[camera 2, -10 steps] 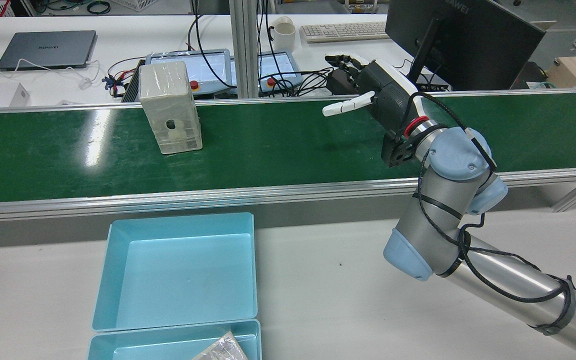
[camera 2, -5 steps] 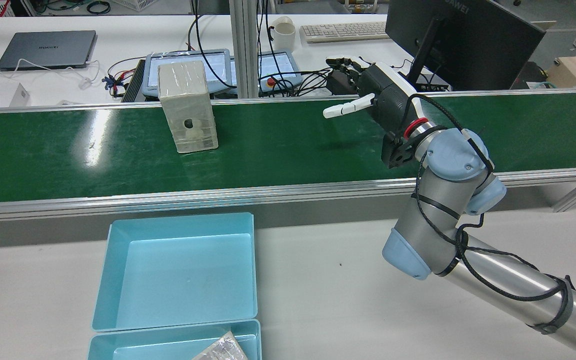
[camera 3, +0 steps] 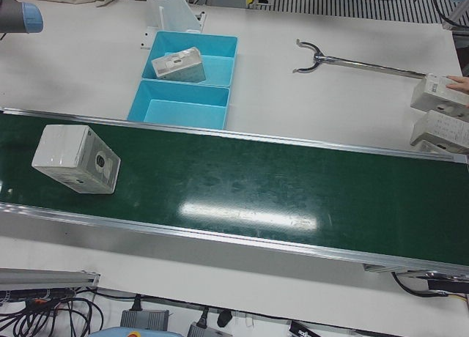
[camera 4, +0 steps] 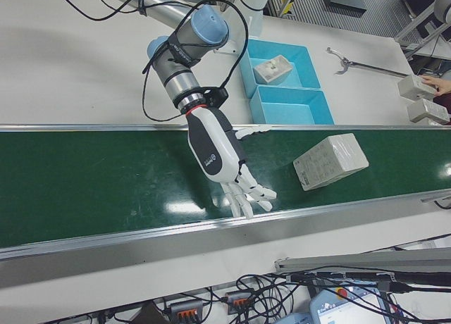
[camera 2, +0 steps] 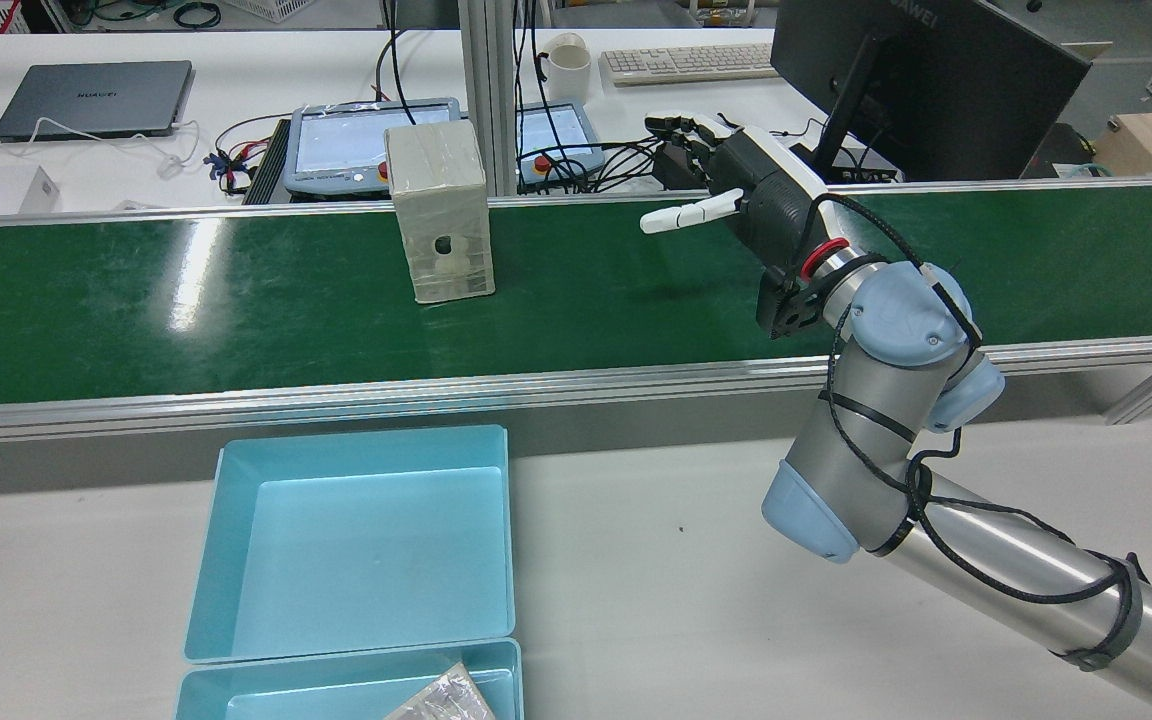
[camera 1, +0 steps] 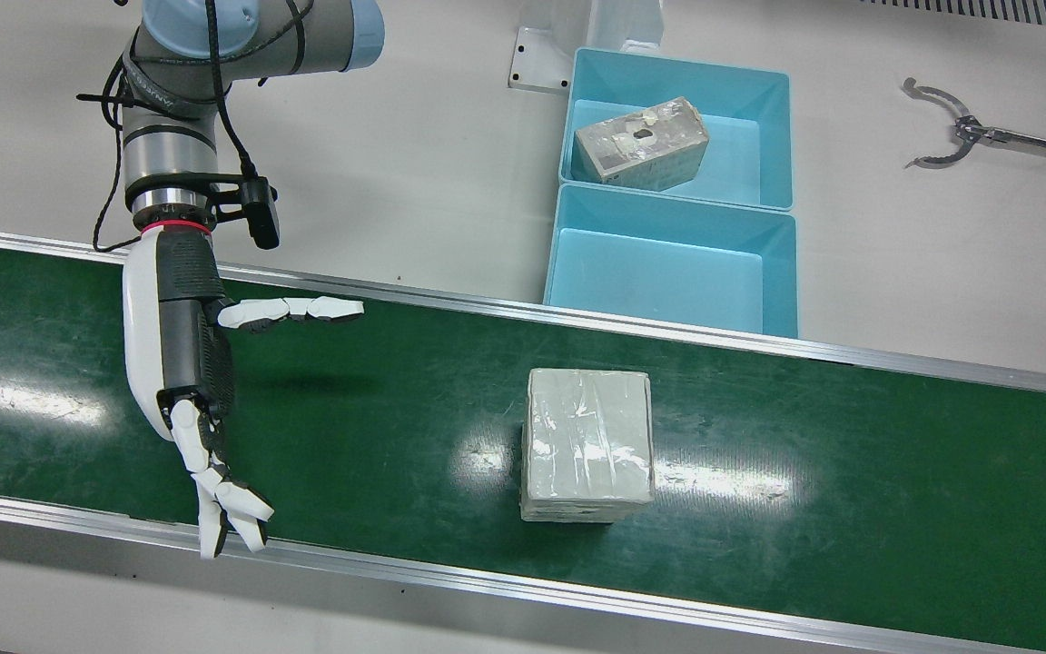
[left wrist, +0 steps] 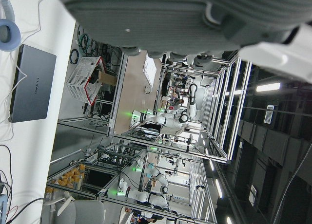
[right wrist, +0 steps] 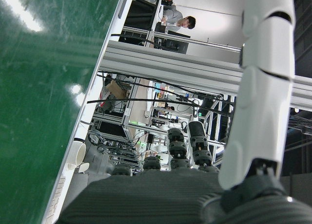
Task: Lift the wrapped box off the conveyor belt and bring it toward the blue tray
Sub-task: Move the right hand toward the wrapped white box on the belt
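Wrapped box (camera 1: 587, 445) well apart from right hand (camera 1: 185, 359)

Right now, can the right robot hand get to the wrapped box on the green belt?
Probably yes. The right robot hand hangs open over the belt, and the wrapped box stands apart from it with only bare belt between them.

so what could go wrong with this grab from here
The wrapped box stands upright on the belt, apart from the open right hand. A mistimed or sideways touch might tip it rather than grip it. Its shiny wrap may slip in the fingers. It sits about midway between the belt's long edges.
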Available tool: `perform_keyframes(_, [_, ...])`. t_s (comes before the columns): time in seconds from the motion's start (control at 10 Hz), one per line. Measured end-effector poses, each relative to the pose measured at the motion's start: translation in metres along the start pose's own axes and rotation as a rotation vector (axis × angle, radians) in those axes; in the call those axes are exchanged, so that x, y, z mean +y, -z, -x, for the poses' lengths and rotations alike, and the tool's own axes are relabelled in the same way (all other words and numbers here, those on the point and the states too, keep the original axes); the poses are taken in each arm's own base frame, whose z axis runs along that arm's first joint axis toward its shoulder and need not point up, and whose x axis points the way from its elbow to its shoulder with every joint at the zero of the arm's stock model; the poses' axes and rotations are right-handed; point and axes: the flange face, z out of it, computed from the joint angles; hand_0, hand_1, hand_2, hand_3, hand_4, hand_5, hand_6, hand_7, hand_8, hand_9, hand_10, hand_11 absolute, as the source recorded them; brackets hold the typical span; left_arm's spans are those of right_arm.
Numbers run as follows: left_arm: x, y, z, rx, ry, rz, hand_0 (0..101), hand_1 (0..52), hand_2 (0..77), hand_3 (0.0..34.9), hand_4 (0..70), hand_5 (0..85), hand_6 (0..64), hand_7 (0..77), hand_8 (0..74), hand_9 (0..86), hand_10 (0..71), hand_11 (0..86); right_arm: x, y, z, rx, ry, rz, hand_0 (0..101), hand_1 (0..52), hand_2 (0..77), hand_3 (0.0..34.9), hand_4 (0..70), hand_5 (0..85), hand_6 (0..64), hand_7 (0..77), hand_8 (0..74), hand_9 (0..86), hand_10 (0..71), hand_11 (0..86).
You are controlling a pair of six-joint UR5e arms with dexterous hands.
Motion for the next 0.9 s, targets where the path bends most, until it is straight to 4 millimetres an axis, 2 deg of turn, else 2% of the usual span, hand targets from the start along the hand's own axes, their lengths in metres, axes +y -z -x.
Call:
perform_keyframes(0.1, [0.0,0.0,0.0,0.0,0.0,0.0,0,0.0,0.5,0.0,0.0,1.1,0.0,0.5,0.5,0.0,0.5,0.5,0.0,0.0,-0.001,0.001,0.0,0.0,46,12.5,9.8,7.4,3.3,23.5,4.4,3.8,1.6,1.6,0.0,1.1])
perform_keyframes(0.7, [0.0,0.0,0.0,0.0,0.0,0.0,0,0.0,0.5,0.0,0.0,0.5,0.0,0.5,0.5,0.5,0.5,0.5,-0.005,-0.001,-0.007,0.008,0.001,-0.006,46,12.5,11.4,7.1,4.4,24.0,4.4,3.8,1.6,1.6,0.0,1.1])
perform_keyframes(0.9, [0.0,0.0,0.0,0.0,0.0,0.0,0,0.0,0.5,0.0,0.0,0.5,0.0,0.0,0.5,0.0,0.5,0.5,-0.009,-0.004,-0.011,0.006,-0.004,0.004,46,12.5,11.4,7.2,2.7,24.5,4.4,3.8,1.6,1.6,0.0,1.1])
